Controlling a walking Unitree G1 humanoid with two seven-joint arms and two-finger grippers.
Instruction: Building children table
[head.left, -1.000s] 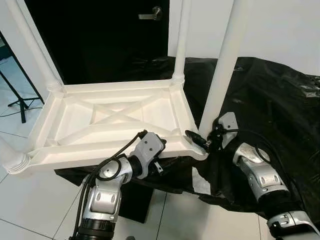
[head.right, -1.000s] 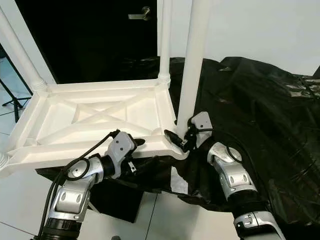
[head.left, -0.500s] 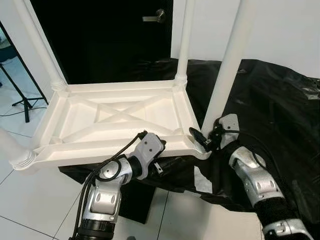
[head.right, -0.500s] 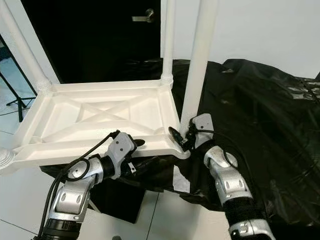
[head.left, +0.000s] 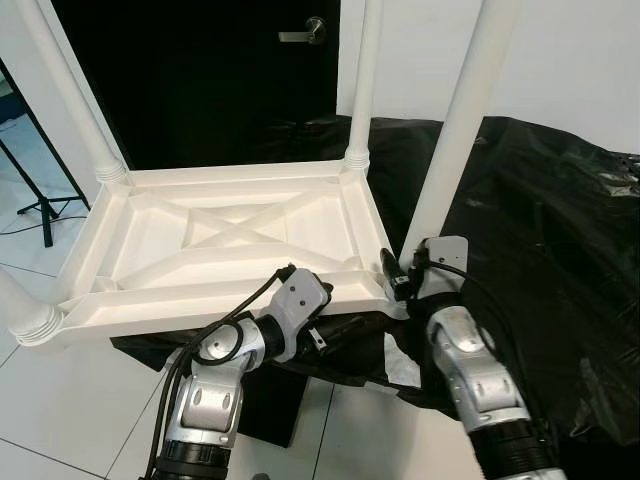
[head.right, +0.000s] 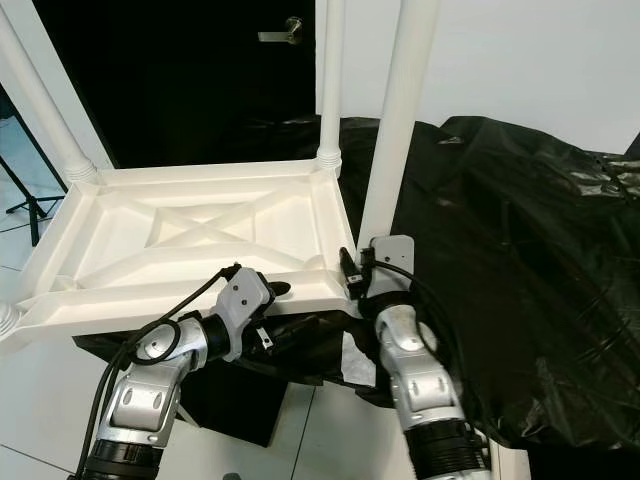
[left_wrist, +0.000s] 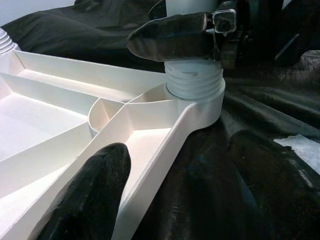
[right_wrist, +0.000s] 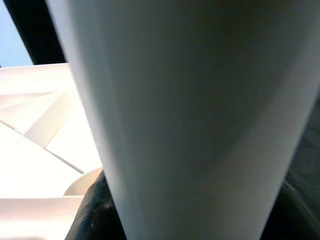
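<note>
Children's table top (head.left: 230, 235), white plastic, upside down, ribbed underside up; rests on something draped in black sheet (head.left: 560, 220), presumably so leg sockets face upward for fitting. Far-left leg (head.left: 70, 95) and far-right leg (head.left: 366, 80) upright in their corner sockets; a further leg (head.left: 18, 300) at near-left corner, leaning out of frame.

Near-right leg (head.left: 460, 110) standing in near-right corner socket (left_wrist: 195, 102); threaded collar visible above socket rim in left wrist view, so probably not yet screwed fully home.

Right gripper (head.left: 400, 278) at base of this leg, just above socket; jaws around the leg, one finger (left_wrist: 175, 37) across the front of it, pressed against it. Low hold likely chosen for twisting close to the thread.

Left gripper (head.left: 315, 335) at near rim of top, left of that corner; jaws parted, one over the rim, one outside it; contact not certain. Likely bracing the top against turning.

Dark doorway (head.left: 200, 70) far behind, tiled floor (head.left: 60, 400) below.
</note>
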